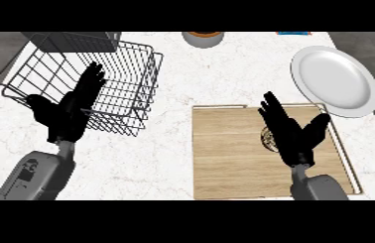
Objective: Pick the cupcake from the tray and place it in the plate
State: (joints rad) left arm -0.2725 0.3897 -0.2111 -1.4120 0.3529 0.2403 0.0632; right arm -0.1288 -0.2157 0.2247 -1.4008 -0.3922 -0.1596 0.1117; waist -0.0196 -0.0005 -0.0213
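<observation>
A white marbled counter (168, 152) was seen from above, and on its left part a wire basket (124, 88) stood, with a dark box (73, 41) at its far corner. A wooden tray (234, 157) with a thin raised rim lay on the right part, and a white plate (333, 81) was set just beyond the tray's far right corner, near but seemingly not touching it. A small round pot (203, 38) was placed at the counter's far edge, well apart from the tray. The left hand (70, 110) was held over the basket's near side, fingers straight and spread, at rest. The right hand (293, 133) was held above the tray's right half, fingers straight, thumb apart, nothing grasped. The cupcake (268, 138) was largely hidden under that hand; only a pale, ridged edge was shown at the palm's left side, on the tray. It was judged to be light and soft, with a top easily crushed and a paper-like wrapper offering some grip. A hold low on the sides, thumb opposite the fingers, was judged safest, the top left untouched. It was judged that the cupcake should be kept upright on the short way to the plate.
</observation>
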